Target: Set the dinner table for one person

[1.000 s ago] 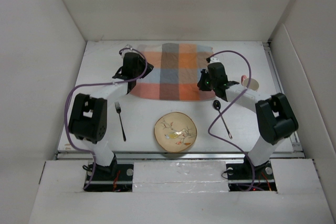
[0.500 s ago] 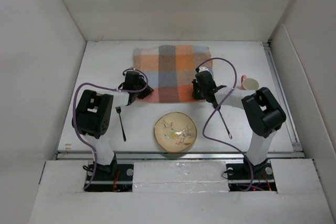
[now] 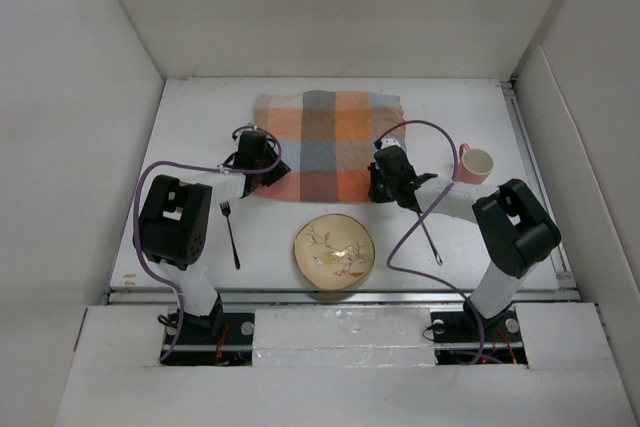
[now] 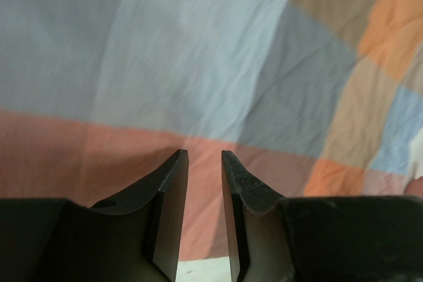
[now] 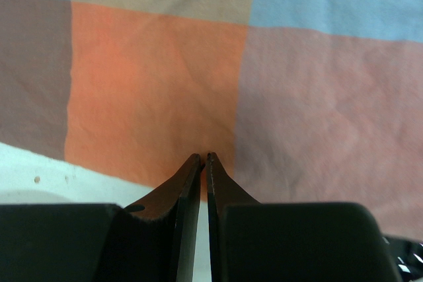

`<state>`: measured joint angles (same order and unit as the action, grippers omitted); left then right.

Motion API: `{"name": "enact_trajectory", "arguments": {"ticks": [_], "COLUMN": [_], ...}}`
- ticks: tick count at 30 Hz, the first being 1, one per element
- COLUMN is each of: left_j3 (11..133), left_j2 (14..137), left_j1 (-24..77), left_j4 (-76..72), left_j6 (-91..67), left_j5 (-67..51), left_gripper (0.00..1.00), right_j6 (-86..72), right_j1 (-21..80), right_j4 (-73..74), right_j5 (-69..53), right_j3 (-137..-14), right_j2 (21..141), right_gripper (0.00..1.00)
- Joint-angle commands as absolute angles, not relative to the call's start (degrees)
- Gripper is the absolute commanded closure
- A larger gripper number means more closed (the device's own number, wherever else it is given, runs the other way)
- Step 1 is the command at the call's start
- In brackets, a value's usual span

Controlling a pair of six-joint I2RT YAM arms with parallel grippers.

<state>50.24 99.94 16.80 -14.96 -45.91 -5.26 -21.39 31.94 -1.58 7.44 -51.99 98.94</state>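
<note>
On the white dinner table (image 3: 190,137) the orange-and-blue-grey checked cloth (image 3: 328,145) lies flat at the back middle. My left gripper (image 3: 262,177) hangs over the cloth's near left corner. In the left wrist view its jaws (image 4: 205,153) stand a little apart, with cloth (image 4: 218,64) and a strip of table showing through the gap. My right gripper (image 3: 380,187) is at the cloth's near right edge. Its jaws (image 5: 203,156) are all but together, leaving only a thin slit with nothing in it, over the orange check (image 5: 152,84).
A patterned plate (image 3: 334,252) sits near the front middle. A black fork (image 3: 231,230) lies to its left and a dark spoon (image 3: 425,227) to its right, partly under the right arm. A pink cup (image 3: 476,163) stands at the right. White walls enclose the table.
Both grippers have come back from midway along the cloth's sides to its near edge. The cloth has slid nearer and lies squarer and flatter. The pink cup now shows fully.
</note>
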Motion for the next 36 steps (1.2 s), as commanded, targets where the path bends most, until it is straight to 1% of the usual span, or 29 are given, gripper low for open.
{"name": "enact_trajectory", "arguments": {"ticks": [1,4,5,6,7,8,9,10,11,12,13,14,15,17,21,28,32,36], "left_j3": [59.7,68.4,70.6,75.7,78.8,82.4,89.9,92.9,95.8,100.3,102.2,104.0,106.3,107.7,110.2,110.0,107.8,105.6], "left_j2": [96.6,98.0,100.8,102.7,104.8,110.2,112.9,115.3,119.7,121.8,123.6,126.8,128.1,130.6,134.2,136.8,134.9,132.2], "left_j1": [16.7,16.0,15.0,14.4,14.4,13.8,13.8,13.2,12.6,12.6,11.5,10.8,9.8,9.2,7.5,6.4,5.9,5.9], "left_j4": [-10.5,-8.4,-7.7,-7.0,-6.0,-2.0,-0.2,1.9,3.8,4.6,5.3,5.6,5.6,5.3,6.1,5.7,3.1,1.2], "left_j6": [-43.3,-42.5,-42.4,-42.2,-41.8,-41.2,-40.2,-39.7,-39.4,-39.3,-39.6,-40.2,-40.9,-41.1,-40.8,-40.7,-41.1,-41.5], "left_j5": [-2.6,-1.5,-1.8,-2.0,-2.3,-2.5,-2.3,-2.6,-3.4,-4.6,-6.3,-9.4,-10.9,-11.4,-12.1,-10.8,-11.2,-11.3], "left_gripper": [0.76,0.75,0.75,0.75,0.75,0.75,0.75,0.75,0.75,0.75,0.75,0.75,0.75,0.75,0.75,0.74,0.74,0.74], "right_j6": [-20.7,-19.0,-18.2,-18.0,-17.5,-16.8,-16.6,-16.4,-16.2,-16.1,-15.9,-15.5,-15.3,-15.2,-16.3,-19.2,-19.3,-19.3], "right_j1": [30.0,27.7,25.9,25.1,24.3,22.3,21.4,20.6,19.8,18.6,17.9,17.3,16.4,15.7,13.5,9.2,8.1,8.1], "right_j4": [3.9,5.4,5.6,5.2,4.8,4.8,5.7,6.3,6.8,7.2,8.1,9.5,12.2,14.9,21.5,23.8,24.5,21.9], "right_j5": [6.5,3.0,2.1,1.6,1.0,0.4,-2.3,-2.8,-3.1,-3.4,-3.9,-4.7,-5.0,-5.1,-4.9,-5.3,-5.6,-6.2], "right_j3": [-57.6,-65.0,-66.9,-68.9,-73.1,-75.6,-78.3,-83.9,-86.4,-89.0,-91.8,-97.8,-101.2,-110.0,-120.6,-123.7,-124.0,-121.4], "right_j2": [94.2,94.0,94.7,96.7,98.3,100.0,102.1,106.3,108.5,110.7,115.2,117.6,119.9,126.8,135.3,140.5,141.8,140.5], "right_gripper": [0.85,0.82,0.82,0.82,0.86,0.89,0.94,0.98,1.0,1.0,1.0,1.0,1.0,1.0,1.0,1.0,1.0,1.0]}}
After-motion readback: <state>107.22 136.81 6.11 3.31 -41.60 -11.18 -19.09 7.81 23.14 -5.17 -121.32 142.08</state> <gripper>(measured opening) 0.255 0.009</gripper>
